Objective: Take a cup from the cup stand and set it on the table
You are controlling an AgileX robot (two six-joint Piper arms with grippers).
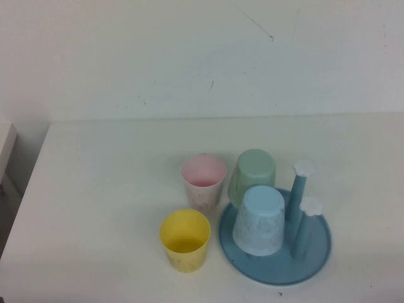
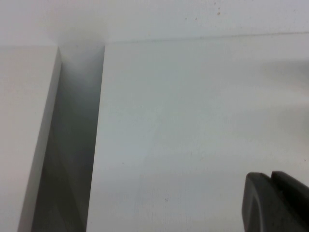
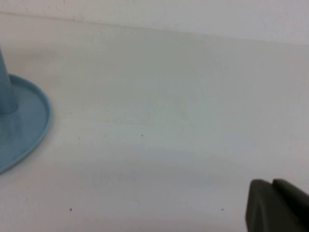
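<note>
Light blue cup [image 1: 259, 220] sits upside down on the teal cup stand [image 1: 314, 257], with the mint green cup [image 1: 252, 173] inverted just behind it and two bare white-capped pegs [image 1: 302, 208] beside it. On the bench [image 1: 101, 208] by the stand I see a pink cup [image 1: 203, 181] and a yellow cup [image 1: 184, 240], both upright. Each wrist view shows only a dark corner of the left end effector [image 2: 276, 203] and right end effector [image 3: 277, 205] well above the bench, both closed and empty.

The light blue speckled cup [image 1: 259, 220] sits upside down on the teal cup stand [image 1: 276, 270]. The stand rests on the off-white bench [image 1: 101, 189], near right.
</note>
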